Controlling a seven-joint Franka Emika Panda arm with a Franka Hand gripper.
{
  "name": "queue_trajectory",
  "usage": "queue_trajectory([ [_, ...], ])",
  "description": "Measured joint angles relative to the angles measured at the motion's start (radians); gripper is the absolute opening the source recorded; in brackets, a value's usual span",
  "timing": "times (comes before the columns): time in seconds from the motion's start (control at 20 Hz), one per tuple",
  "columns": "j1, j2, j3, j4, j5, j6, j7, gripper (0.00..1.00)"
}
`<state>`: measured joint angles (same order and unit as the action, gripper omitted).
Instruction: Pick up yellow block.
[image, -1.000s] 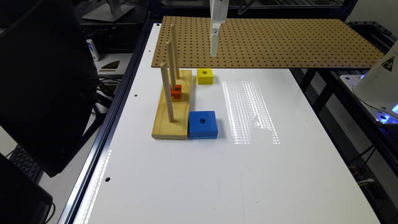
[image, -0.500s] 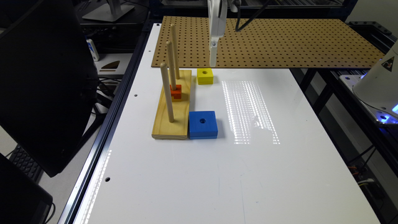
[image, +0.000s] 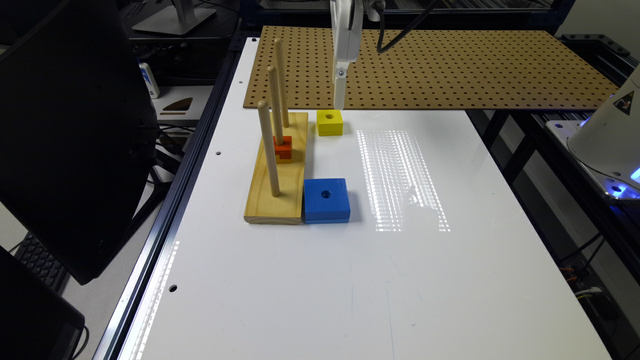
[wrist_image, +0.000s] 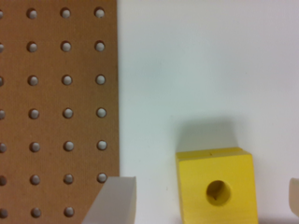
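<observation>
A white desk (image: 400, 280) carries a brown pegboard (image: 450, 70) along its far edge, a wooden peg stand (image: 280, 185), the yellow block (image: 330, 122) just beside it, and a blue block (image: 326, 200) touching the stand's near end

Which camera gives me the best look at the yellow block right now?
The wrist view: the yellow block is close and sharp, hole clear, sitting between the open claw fingertips. The exterior view shows the yellow block small, on the white table beside the wooden peg base.
</observation>
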<state>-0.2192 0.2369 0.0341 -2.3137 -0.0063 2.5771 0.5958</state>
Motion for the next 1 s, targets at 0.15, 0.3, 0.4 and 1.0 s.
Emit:
queue_trajectory([
  [0.15,0.000,0.000,0.005,0.002,0.0000,0.000,0.003,1.00],
  [0.3,0.000,0.002,0.007,0.002,0.0001,0.000,0.003,1.00],
  [0.4,0.000,0.016,0.007,0.002,0.0001,0.009,0.003,1.00],
  [1.0,0.000,0.116,0.007,0.026,0.0001,0.096,0.003,1.00],
])
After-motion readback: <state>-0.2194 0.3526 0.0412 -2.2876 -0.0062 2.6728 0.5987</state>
